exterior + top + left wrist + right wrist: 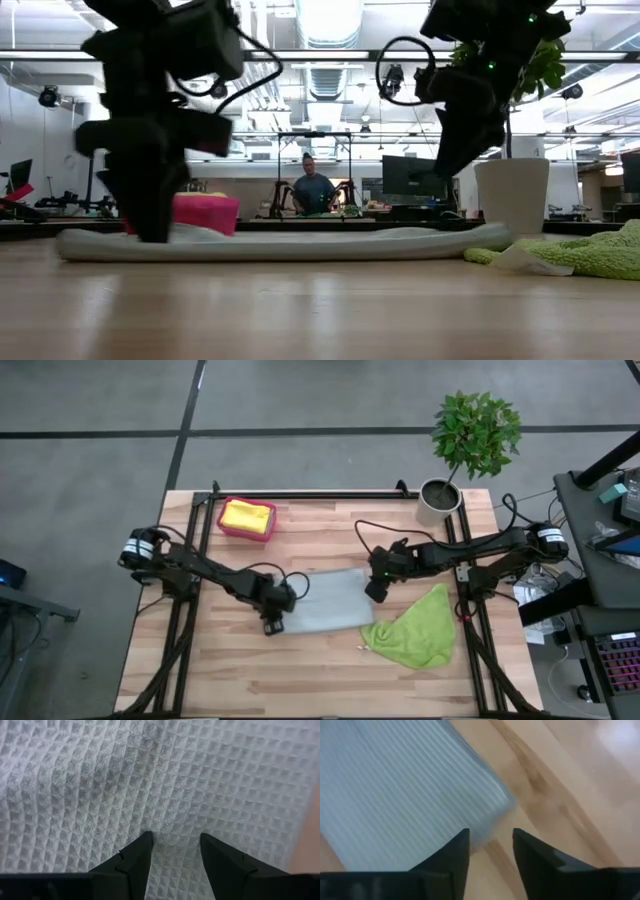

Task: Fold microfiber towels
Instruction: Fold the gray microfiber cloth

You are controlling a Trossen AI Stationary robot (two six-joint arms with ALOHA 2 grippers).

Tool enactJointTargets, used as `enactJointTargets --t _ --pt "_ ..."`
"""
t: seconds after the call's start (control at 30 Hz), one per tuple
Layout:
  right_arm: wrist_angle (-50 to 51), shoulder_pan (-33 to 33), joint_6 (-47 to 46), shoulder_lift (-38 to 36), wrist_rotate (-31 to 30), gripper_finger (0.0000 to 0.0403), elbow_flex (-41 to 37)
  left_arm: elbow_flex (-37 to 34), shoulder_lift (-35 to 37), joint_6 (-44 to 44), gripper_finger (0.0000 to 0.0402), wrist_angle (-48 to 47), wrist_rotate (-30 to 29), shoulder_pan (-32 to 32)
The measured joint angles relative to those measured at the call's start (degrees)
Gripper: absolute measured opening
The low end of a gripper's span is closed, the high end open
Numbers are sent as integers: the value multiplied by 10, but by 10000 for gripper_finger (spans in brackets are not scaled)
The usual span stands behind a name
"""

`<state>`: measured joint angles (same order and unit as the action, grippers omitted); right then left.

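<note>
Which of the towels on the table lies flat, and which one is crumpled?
The light blue-grey towel lies flat between the two hands. The lime green towel is crumpled, beside it on the right arm's side. The yellow one sits in the pink bin.

A robotics lab: ceiling ducts [320, 20], monitors [410, 175], a seated person [312, 190] at benches, a keyboard [615, 660] at lower right.

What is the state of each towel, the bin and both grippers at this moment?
light blue towel: lying flat at the table's middle, folded.
lime green towel: crumpled, unfolded, beside the blue one.
yellow towel: folded, inside the bin.
pink-red bin: upright.
left gripper: open, on the blue towel.
right gripper: open, above the blue towel's corner.
</note>
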<state>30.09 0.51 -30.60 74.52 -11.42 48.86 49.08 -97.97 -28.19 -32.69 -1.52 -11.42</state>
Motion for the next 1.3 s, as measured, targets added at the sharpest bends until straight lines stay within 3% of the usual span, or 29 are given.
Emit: enactJointTargets --t 0.1,0.3,0.47,0.67,0.87,1.1,1.3 --pt "8 0 -29 0 -1 170 -6 -1 19 -5 157 -60 1 1" --pt "-72 0 -69 16 -1 206 -45 3 67 -3 157 -56 -27 1" --pt "-158 -2 -71 42 0 210 -77 5 101 2 157 15 -62 2" --pt "-276 -18 -98 70 37 210 -117 2 95 17 157 91 -68 2" --pt "-371 -28 -131 116 50 210 -142 -1 84 16 157 117 -111 1" --pt "-564 -28 -91 191 87 210 -147 0 74 15 157 143 -123 2" --pt "-662 -8 -14 183 85 205 -143 0 71 11 157 141 -123 1"
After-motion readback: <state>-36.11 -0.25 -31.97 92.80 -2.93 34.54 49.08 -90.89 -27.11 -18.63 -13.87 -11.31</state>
